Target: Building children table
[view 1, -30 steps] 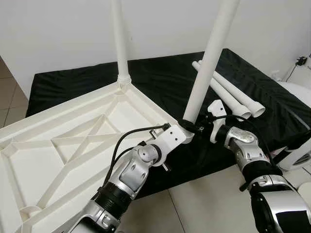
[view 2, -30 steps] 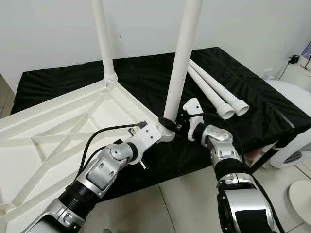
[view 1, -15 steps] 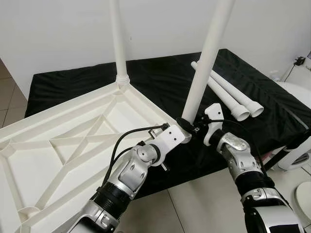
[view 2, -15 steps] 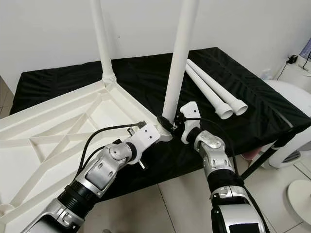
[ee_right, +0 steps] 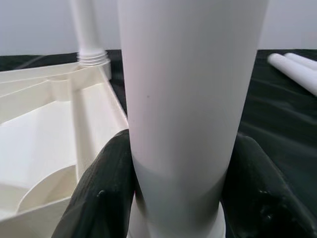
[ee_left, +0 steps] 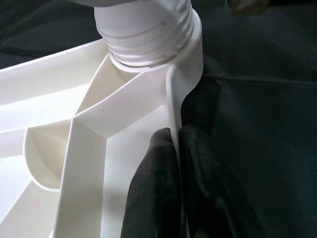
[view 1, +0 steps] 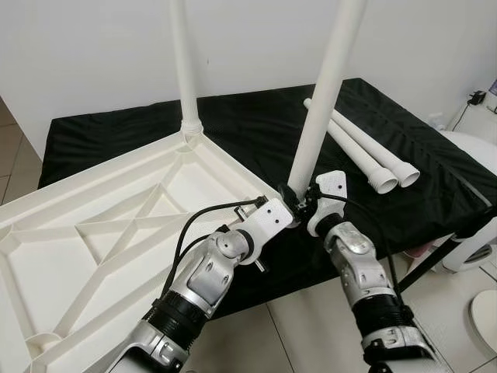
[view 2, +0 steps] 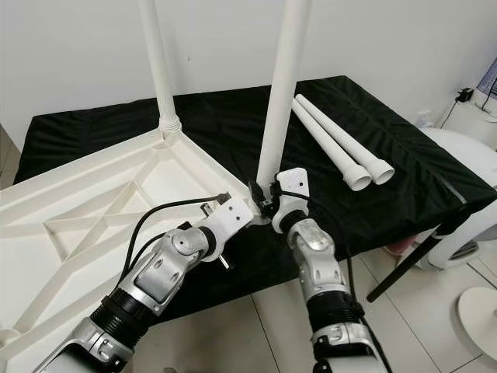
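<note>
The right gripper (ee_right: 178, 198) is closed around the base of a white leg (view 1: 322, 101), a black finger (ee_right: 96, 198) being pressed against each side of the tube just above the threaded socket. In the eye views this gripper is seen at the near corner of the tabletop (view 1: 116, 225), with its silver arm reaching up from below on the right. The left gripper (ee_left: 176, 168) is pinched shut on the thin rim of the tabletop just beside that same corner, one finger (ee_left: 153, 188) lying inside the rim and the other outside it, the threaded foot of the held leg being visible just beyond the fingertips in the left wrist view. The tabletop is laid upside down, its ribbed white underside facing upward, partly on a black cloth (view 1: 256, 124) and partly jutting out past the cloth's edge over the tiled floor (view 1: 311, 318). The held leg is seated in the corner socket and stands nearly upright, leaning slightly to the right toward its top. A second leg (view 1: 183, 62) is set upright in the far corner of the tabletop, close to the white wall (view 1: 93, 47). Two loose legs (view 1: 365, 151) are laid side by side on the cloth, to the right of the held leg and apart from the tabletop, their flared ends pointing toward the near right edge of the cloth.
</note>
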Motion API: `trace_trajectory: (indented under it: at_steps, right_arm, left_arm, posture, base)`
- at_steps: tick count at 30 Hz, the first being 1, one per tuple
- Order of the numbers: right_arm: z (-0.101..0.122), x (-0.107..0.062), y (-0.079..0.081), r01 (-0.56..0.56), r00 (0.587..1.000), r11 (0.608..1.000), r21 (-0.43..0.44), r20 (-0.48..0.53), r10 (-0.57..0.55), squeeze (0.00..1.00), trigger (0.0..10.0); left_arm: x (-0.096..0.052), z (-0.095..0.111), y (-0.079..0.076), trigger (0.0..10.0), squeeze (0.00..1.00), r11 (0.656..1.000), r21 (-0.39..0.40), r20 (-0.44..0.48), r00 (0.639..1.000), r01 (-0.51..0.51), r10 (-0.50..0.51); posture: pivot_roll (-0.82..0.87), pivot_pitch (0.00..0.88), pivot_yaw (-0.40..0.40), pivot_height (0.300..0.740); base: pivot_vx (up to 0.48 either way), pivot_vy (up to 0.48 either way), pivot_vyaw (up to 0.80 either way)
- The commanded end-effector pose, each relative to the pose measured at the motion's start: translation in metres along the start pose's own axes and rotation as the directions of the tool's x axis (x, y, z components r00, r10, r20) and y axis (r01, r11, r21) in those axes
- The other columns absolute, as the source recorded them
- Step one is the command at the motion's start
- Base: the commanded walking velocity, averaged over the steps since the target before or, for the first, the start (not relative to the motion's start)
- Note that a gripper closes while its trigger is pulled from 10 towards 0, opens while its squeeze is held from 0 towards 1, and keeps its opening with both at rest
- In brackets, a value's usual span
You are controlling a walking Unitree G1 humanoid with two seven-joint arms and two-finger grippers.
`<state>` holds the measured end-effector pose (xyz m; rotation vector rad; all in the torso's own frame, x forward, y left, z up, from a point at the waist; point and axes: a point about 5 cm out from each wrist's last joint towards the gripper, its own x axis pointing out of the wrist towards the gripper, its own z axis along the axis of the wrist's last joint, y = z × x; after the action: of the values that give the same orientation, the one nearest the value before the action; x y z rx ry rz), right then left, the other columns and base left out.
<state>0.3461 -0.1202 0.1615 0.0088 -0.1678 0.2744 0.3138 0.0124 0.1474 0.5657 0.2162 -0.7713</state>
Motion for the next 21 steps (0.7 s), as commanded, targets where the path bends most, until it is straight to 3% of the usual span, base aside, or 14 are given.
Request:
trace_trajectory:
  at_steps: [1, 8, 16, 17, 21]
  right_arm:
    - [0.006, 0.0, -0.005, 0.088, 0.996, 0.996, 0.03, 0.022, -0.088, 0.0, 10.0]
    - [0.008, -0.005, 0.01, 0.303, 0.953, 0.953, 0.028, 0.014, -0.303, 0.0, 10.0]
    - [0.01, -0.005, 0.011, 0.314, 0.949, 0.949, 0.028, 0.001, -0.314, 0.0, 10.0]
    - [0.01, -0.006, 0.01, 0.312, 0.95, 0.95, 0.029, 0.0, -0.312, 1.0, 10.0]
    - [0.011, -0.007, 0.007, 0.302, 0.953, 0.953, 0.027, 0.011, -0.302, 1.0, 10.0]
  left_arm:
    - [-0.001, 0.01, -0.005, 10.0, 0.0, 0.999, 0.031, 0.047, 0.999, -0.012, 0.011]
    - [-0.002, 0.01, -0.006, 10.0, 0.0, 1.0, 0.027, 0.045, 0.999, -0.011, 0.009]
    - [-0.002, 0.009, -0.005, 10.0, 0.0, 1.0, 0.028, 0.042, 0.999, -0.011, 0.01]
    - [-0.002, 0.009, -0.005, 10.0, 0.0, 1.0, 0.028, 0.041, 0.999, -0.011, 0.01]
    - [-0.002, 0.009, -0.005, 10.0, 0.0, 1.0, 0.027, 0.041, 0.999, -0.011, 0.01]
  posture:
    - [-0.1, 0.04, -0.006, 0.74]
    - [-0.09, 0.047, -0.008, 0.74]
    - [-0.09, 0.051, -0.006, 0.74]
    - [-0.09, 0.051, -0.006, 0.74]
    - [-0.09, 0.052, -0.005, 0.74]
  base:
    - [0.0, 0.0, 0.0]
    - [0.0, 0.0, 0.0]
    - [0.0, 0.0, 0.0]
    - [0.0, 0.0, 0.0]
    - [0.0, 0.0, 0.0]
